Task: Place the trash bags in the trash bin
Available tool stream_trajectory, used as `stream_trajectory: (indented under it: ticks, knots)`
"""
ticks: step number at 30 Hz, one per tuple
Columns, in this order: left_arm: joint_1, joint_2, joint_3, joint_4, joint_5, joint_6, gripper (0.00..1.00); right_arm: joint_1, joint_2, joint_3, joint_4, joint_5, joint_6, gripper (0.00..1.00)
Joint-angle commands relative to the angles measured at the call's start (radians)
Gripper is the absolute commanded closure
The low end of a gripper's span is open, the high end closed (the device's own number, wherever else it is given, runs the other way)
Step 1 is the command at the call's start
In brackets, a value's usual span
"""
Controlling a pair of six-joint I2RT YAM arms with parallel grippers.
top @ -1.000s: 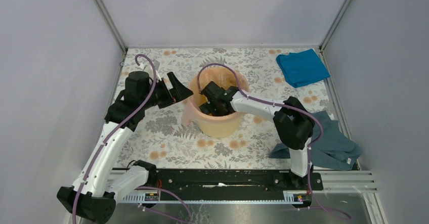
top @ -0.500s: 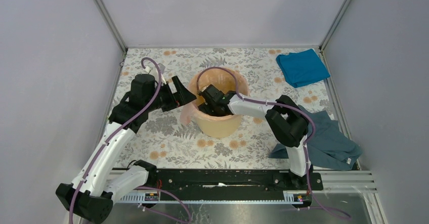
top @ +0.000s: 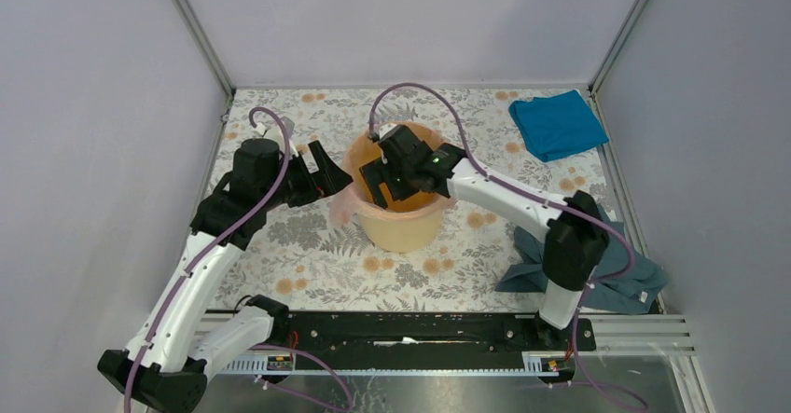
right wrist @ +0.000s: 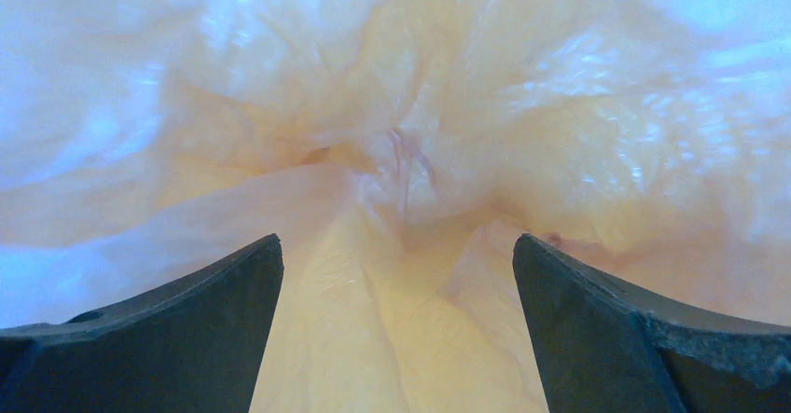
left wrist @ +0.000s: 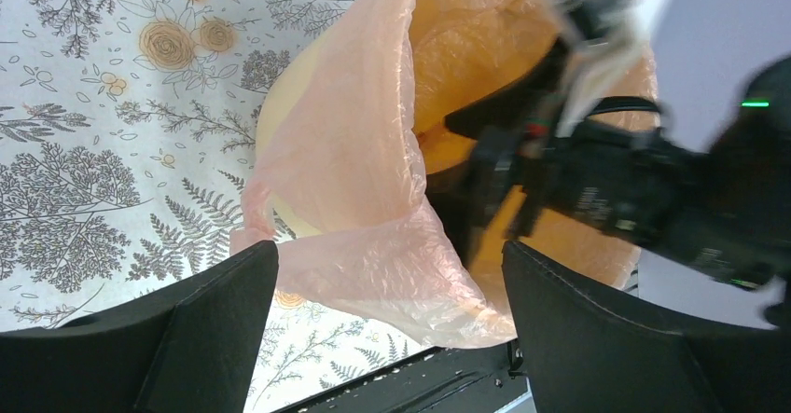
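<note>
Bag [left wrist: 364, 152] mostly in bin [top: 401, 231], one edge hanging outside.
Left gripper [left wrist: 390, 273] and right gripper [right wrist: 396, 264] gape empty; that edge is left to tuck in.

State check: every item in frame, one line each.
trash bag: mostly inside the bin, one flap hanging out over its left rim
trash bin: upright on the table, lined by the bag
left claw: open, beside the bin facing the flap, gripping nothing
right claw: open, pointing down into the bag, gripping nothing
blue cloth: folded flat, far right corner
grey-blue cloth: crumpled, near right edge
</note>
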Motion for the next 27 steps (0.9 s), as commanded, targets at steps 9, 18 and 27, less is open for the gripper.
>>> stream_trajectory:
  ticks: [9,18,27]
  knots:
    - [-0.005,-0.052,-0.010,0.017,0.042,0.001,0.24,0.000,-0.206,0.138,-0.088,0.076,0.037,0.00]
    - [-0.004,-0.142,-0.164,-0.005,0.024,-0.014,0.34,0.000,-0.468,0.026,0.008,0.241,0.031,0.00]
    - [-0.005,-0.099,-0.243,0.072,0.037,-0.002,0.30,-0.187,-0.586,-0.096,0.069,0.198,0.034,0.00]
